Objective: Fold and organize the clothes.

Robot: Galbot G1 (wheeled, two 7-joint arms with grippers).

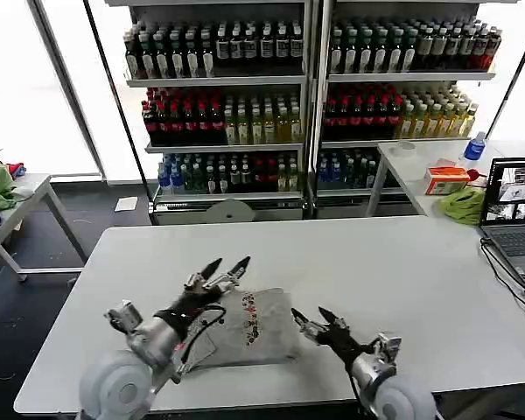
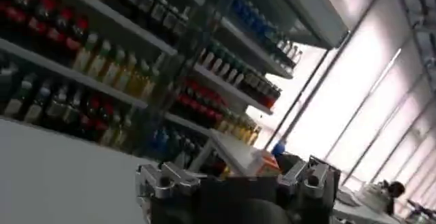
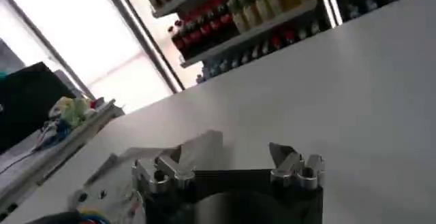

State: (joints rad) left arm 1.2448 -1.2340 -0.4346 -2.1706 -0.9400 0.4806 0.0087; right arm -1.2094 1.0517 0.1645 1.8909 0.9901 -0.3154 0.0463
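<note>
A light grey shirt [image 1: 258, 331] with a small multicolour print lies folded into a rough rectangle near the front of the white table [image 1: 367, 271]. My left gripper [image 1: 227, 269] hovers above the shirt's far left corner, fingers open and empty, pointing away from me. Just off the shirt's right edge my right gripper [image 1: 313, 318] is low over the table, open, holding nothing. A corner of the shirt [image 3: 201, 149] shows beyond the right gripper [image 3: 225, 157] in the right wrist view.
An open laptop [image 1: 514, 206] with its cable sits at the table's right edge. Behind it a second table [image 1: 420, 166] carries an orange box [image 1: 445, 179], a lime-green cloth [image 1: 463, 206] and a bottle. Drink shelves [image 1: 245, 87] line the back. A side table [image 1: 17, 197] with clothes stands at left.
</note>
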